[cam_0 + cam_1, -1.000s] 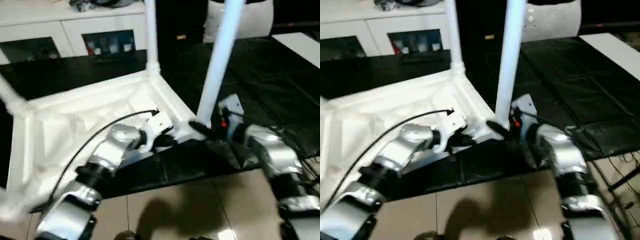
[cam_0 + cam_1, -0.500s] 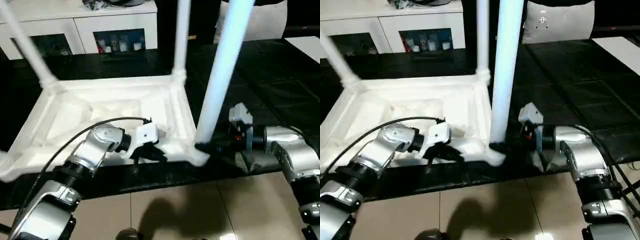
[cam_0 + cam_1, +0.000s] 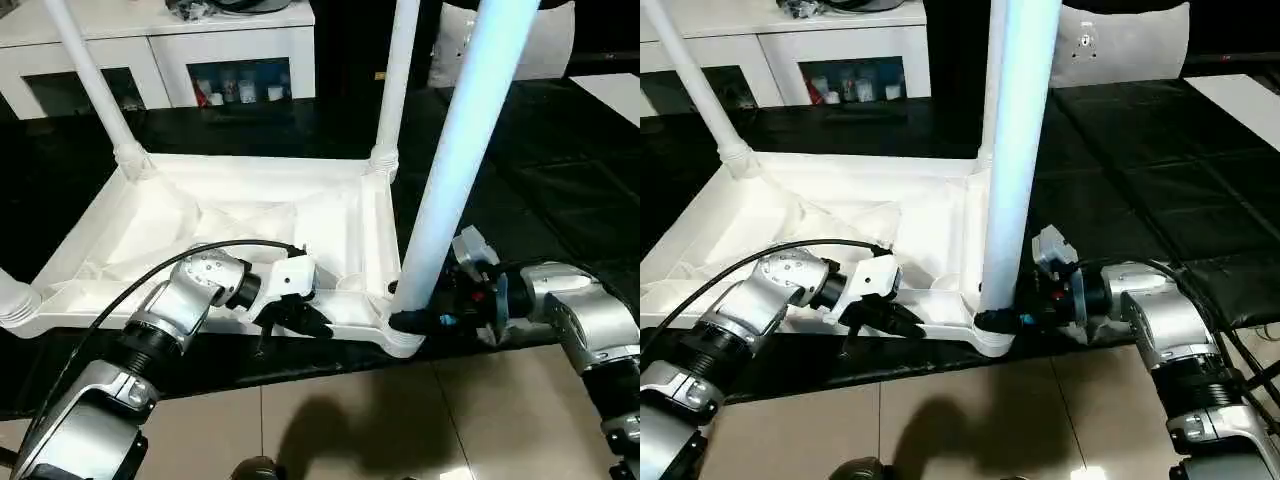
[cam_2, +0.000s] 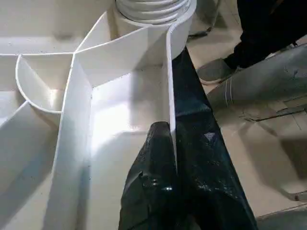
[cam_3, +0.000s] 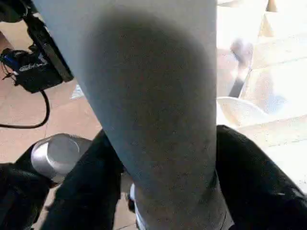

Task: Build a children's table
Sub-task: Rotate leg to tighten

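One upturned children's table, four legs up; right gripper grasps the nearest leg, left gripper pinches its rim.

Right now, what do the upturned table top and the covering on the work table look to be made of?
The children's table top looks like moulded white plastic with a slight sheen: thin ribs and rounded sockets cross its underside. The work table covering looks like a black, shiny plastic or vinyl sheet, since it creases and glints; the exact material is unclear.
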### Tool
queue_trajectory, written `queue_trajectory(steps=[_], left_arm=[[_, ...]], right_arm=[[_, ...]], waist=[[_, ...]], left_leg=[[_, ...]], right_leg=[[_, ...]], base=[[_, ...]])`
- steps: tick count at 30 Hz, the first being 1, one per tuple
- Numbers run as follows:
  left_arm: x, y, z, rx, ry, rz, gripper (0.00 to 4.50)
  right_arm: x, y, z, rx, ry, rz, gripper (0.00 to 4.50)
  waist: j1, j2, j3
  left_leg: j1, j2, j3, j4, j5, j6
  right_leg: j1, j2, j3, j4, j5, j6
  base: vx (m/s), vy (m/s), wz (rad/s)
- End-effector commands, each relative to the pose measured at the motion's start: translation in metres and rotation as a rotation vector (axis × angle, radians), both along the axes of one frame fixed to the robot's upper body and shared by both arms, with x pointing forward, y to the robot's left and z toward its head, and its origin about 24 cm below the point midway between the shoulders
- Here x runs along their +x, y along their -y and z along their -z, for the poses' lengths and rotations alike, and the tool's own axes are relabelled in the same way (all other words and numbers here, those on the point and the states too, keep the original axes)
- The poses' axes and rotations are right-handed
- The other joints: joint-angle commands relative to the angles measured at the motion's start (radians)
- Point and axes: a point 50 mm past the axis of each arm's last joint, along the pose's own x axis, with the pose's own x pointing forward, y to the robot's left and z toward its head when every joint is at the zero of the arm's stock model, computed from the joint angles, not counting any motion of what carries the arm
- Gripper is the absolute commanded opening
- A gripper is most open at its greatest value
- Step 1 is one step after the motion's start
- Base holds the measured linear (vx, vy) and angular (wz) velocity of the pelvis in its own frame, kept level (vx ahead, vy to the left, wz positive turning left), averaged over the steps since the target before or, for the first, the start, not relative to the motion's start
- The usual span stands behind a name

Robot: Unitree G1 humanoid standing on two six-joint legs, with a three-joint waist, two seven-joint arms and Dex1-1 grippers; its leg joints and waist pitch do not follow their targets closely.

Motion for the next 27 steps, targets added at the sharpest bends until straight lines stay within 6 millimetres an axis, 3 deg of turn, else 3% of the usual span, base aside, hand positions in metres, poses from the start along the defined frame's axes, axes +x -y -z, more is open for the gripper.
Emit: queue_trajectory(steps=[1, 6, 10, 12, 13, 14, 16, 17, 18, 19, 21, 22, 23, 24, 27], left_arm=[[0.003, 0.007, -0.015, -0.032, 0.036, 0.066, 0.00], [0.004, 0.007, -0.012, -0.038, 0.005, -0.003, 0.00], [0.011, 0.013, -0.011, -0.086, -0.010, -0.146, 0.00], [0.015, 0.020, -0.011, -0.112, -0.002, -0.231, 0.00], [0.015, 0.020, -0.011, -0.112, -0.002, -0.231, 0.00], [0.018, 0.025, -0.012, -0.124, 0.001, -0.286, 0.00], [0.020, 0.032, -0.013, -0.137, 0.007, -0.346, 0.00], [0.023, 0.043, -0.014, -0.156, 0.013, -0.410, 0.00], [0.025, 0.049, -0.014, -0.167, 0.012, -0.448, 0.00], [0.029, 0.060, -0.014, -0.176, 0.026, -0.506, 0.00], [0.029, 0.062, -0.014, -0.176, 0.029, -0.514, 0.00], [0.031, 0.071, -0.015, -0.189, 0.045, -0.553, 0.00], [0.031, 0.074, -0.015, -0.193, 0.048, -0.558, 0.00], [0.031, 0.077, -0.016, -0.198, 0.052, -0.557, 0.00], [0.030, 0.084, -0.019, -0.196, 0.067, -0.546, 0.00]], right_arm=[[-0.001, 0.001, -0.002, 0.019, -0.018, -0.016, 2.51], [-0.003, -0.002, 0.000, 0.060, -0.053, 0.021, 2.20], [0.006, -0.013, 0.007, 0.039, -0.063, 0.187, 2.14], [0.018, -0.022, 0.012, 0.012, -0.021, 0.341, 2.13], [0.018, -0.022, 0.012, 0.012, -0.021, 0.341, 2.12], [0.025, -0.027, 0.013, 0.015, -0.007, 0.444, 2.12], [0.034, -0.032, 0.014, 0.016, -0.002, 0.571, 2.08], [0.042, -0.037, 0.014, 0.006, -0.009, 0.680, 2.08], [0.047, -0.040, 0.015, -0.001, -0.010, 0.725, 2.07], [0.052, -0.048, 0.016, -0.018, -0.002, 0.770, 2.07], [0.053, -0.050, 0.016, -0.021, 0.002, 0.774, 2.07], [0.058, -0.055, 0.016, -0.034, 0.036, 0.819, 2.07], [0.060, -0.056, 0.015, -0.033, 0.043, 0.831, 2.07], [0.061, -0.057, 0.015, -0.028, 0.048, 0.842, 2.61], [0.064, -0.060, 0.013, 0.005, 0.052, 0.864, 2.78]], waist=[[-0.002, -0.015, -0.078], [-0.003, -0.016, -0.076], [-0.007, -0.019, -0.070], [-0.015, -0.019, -0.066], [-0.024, -0.022, -0.065], [-0.034, -0.020, -0.066], [-0.052, -0.018, -0.064], [-0.062, -0.023, -0.067], [-0.067, -0.022, -0.065], [-0.073, -0.022, -0.067], [-0.076, -0.022, -0.067], [-0.075, -0.025, -0.073], [-0.077, -0.022, -0.075], [-0.075, -0.023, -0.076], [-0.073, -0.023, -0.076]], left_leg=[[0.006, 0.042, -0.010, -0.060, -0.124, 0.089], [0.007, 0.044, -0.009, -0.062, -0.125, 0.088], [0.008, 0.039, -0.009, -0.064, -0.148, 0.070], [0.011, 0.036, -0.009, -0.067, -0.162, 0.050], [0.004, 0.032, -0.015, -0.072, -0.164, 0.034], [0.008, 0.030, -0.012, -0.071, -0.171, 0.029], [0.010, 0.030, -0.014, -0.073, -0.182, 0.020], [0.003, 0.028, -0.015, -0.072, -0.164, 0.022], [0.002, 0.027, -0.014, -0.072, -0.162, 0.024], [0.007, 0.025, -0.010, -0.067, -0.154, 0.029], [0.007, 0.022, -0.009, -0.066, -0.145, 0.036], [0.001, 0.023, -0.009, -0.063, -0.113, 0.054], [0.000, 0.024, -0.008, -0.062, -0.096, 0.063], [0.001, 0.023, -0.008, -0.060, -0.091, 0.068], [-0.001, 0.024, -0.007, -0.060, -0.075, 0.094]], right_leg=[[0.062, -0.076, 0.054, -0.071, -0.204, -0.202], [0.060, -0.075, 0.055, -0.070, -0.206, -0.205], [0.060, -0.076, 0.053, -0.082, -0.293, -0.175], [0.055, -0.076, 0.052, -0.089, -0.349, -0.158], [0.065, -0.078, 0.047, -0.091, -0.390, -0.138], [0.061, -0.076, 0.049, -0.096, -0.405, -0.123], [0.058, -0.075, 0.048, -0.098, -0.407, -0.130], [0.065, -0.075, 0.048, -0.092, -0.377, -0.134], [0.063, -0.073, 0.048, -0.093, -0.373, -0.137], [0.061, -0.072, 0.049, -0.095, -0.362, -0.143], [0.060, -0.070, 0.049, -0.098, -0.348, -0.149], [0.067, -0.071, 0.052, -0.088, -0.280, -0.159], [0.066, -0.070, 0.051, -0.085, -0.238, -0.172], [0.066, -0.071, 0.050, -0.085, -0.225, -0.174], [0.068, -0.070, 0.051, -0.078, -0.171, -0.194]], base=[[0.000, 0.000, 0.00], [0.000, 0.000, 0.00], [0.000, 0.000, 0.00], [0.000, 0.000, 0.00], [0.000, 0.000, 0.00], [0.000, 0.000, 0.00], [0.000, 0.000, 0.00], [0.000, 0.000, 0.00], [0.000, 0.000, 0.00], [0.000, 0.000, 0.00], [0.000, 0.000, 0.00], [0.000, 0.000, 0.00], [0.000, 0.000, 0.00], [0.000, 0.000, 0.00], [0.000, 0.000, 0.00]])
